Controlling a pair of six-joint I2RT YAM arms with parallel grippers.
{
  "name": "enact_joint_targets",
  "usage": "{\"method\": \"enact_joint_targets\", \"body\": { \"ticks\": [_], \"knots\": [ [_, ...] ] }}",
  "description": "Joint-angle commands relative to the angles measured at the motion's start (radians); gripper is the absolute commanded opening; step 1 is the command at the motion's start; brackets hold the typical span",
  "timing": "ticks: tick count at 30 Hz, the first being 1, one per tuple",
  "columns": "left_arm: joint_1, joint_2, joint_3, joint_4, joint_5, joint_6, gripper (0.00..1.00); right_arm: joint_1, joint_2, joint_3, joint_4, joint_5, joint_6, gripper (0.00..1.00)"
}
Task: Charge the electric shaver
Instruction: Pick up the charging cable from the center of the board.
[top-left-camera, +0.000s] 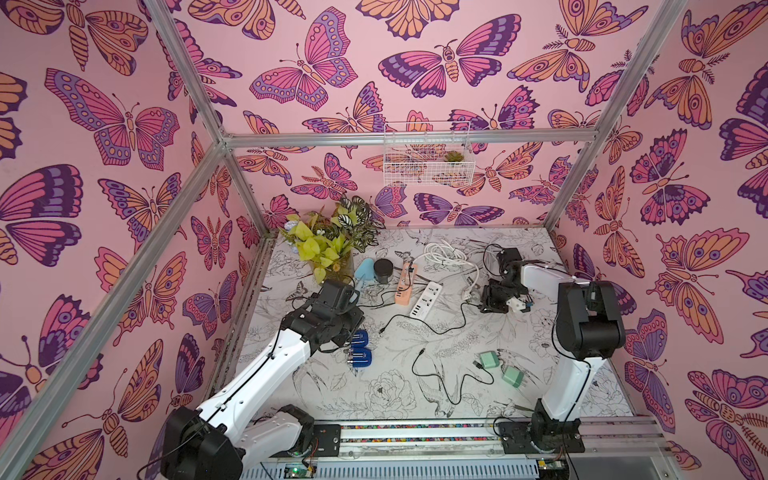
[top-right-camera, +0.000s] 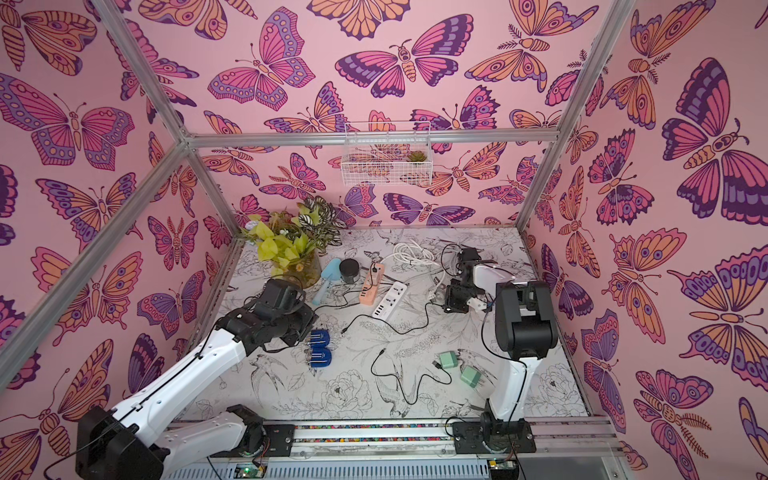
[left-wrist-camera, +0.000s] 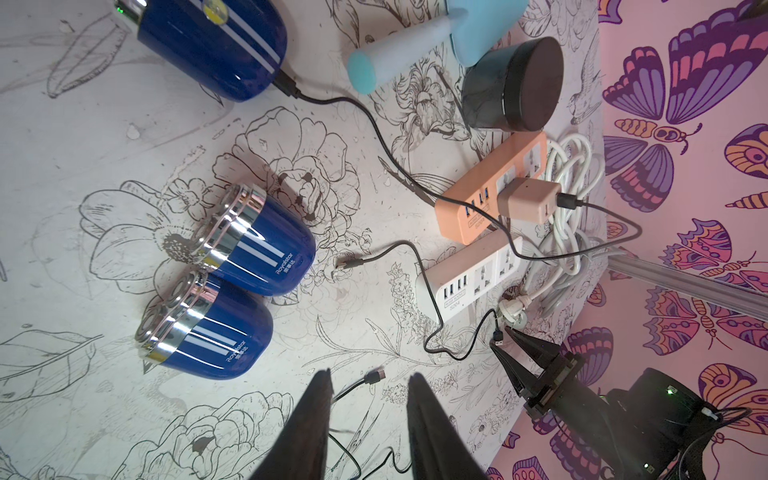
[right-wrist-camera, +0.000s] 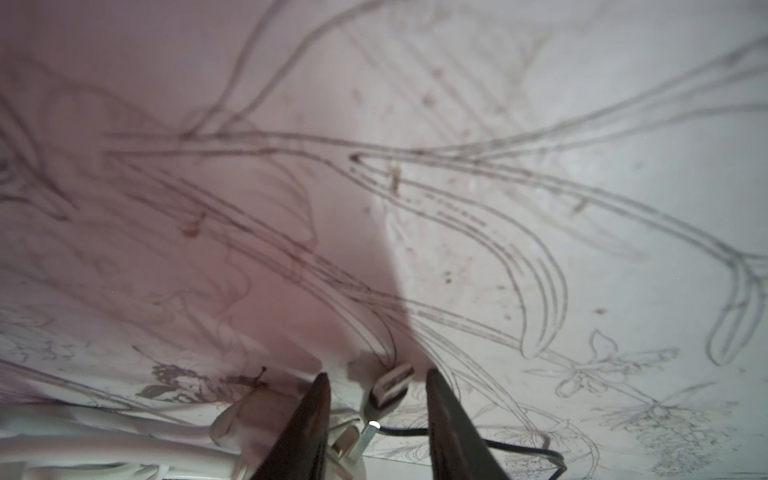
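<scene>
Both pincers are hanging with jaws apart and nothing gripped: the left gripper (left-wrist-camera: 370, 376) is aiming at a loose black cable end (left-wrist-camera: 375, 375) near two blue shavers (left-wrist-camera: 257, 245) lying side by side on the table (left-wrist-camera: 83, 124), while the right gripper (right-wrist-camera: 377, 374) is straddling a USB plug (right-wrist-camera: 390, 384) that is lying askew close to a white cord (right-wrist-camera: 104, 453). A close here is likely risking a skewed pinch that flicks the plug away or catches the cord instead, and the looping black leads (left-wrist-camera: 328, 99) could be dragging along
</scene>
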Motion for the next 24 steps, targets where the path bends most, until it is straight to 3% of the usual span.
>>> {"method": "enact_joint_targets", "body": {
  "ticks": [1,2,5,10,19,24],
  "knots": [
    [-0.006,-0.001,0.004,-0.023,-0.023,0.011,0.33,-0.002,0.037,-0.004,-0.042,0.014,0.002,0.39],
    [-0.006,0.0,0.006,-0.023,-0.023,0.009,0.33,-0.002,0.034,-0.003,-0.059,0.014,0.002,0.37],
    [-0.007,0.01,0.013,-0.024,-0.023,0.009,0.31,-0.002,0.023,0.006,-0.132,0.022,0.002,0.15],
    [-0.01,0.025,0.026,-0.023,-0.026,0.003,0.29,-0.002,-0.007,0.014,-0.243,0.051,-0.013,0.0],
    [-0.022,0.032,0.044,0.021,0.023,-0.014,0.29,0.026,-0.158,-0.018,-0.246,-0.002,-0.118,0.0],
    [-0.056,0.086,0.009,0.462,0.256,0.024,0.37,0.107,-0.289,-0.013,-0.251,-0.08,-0.148,0.0]
  ]
}}
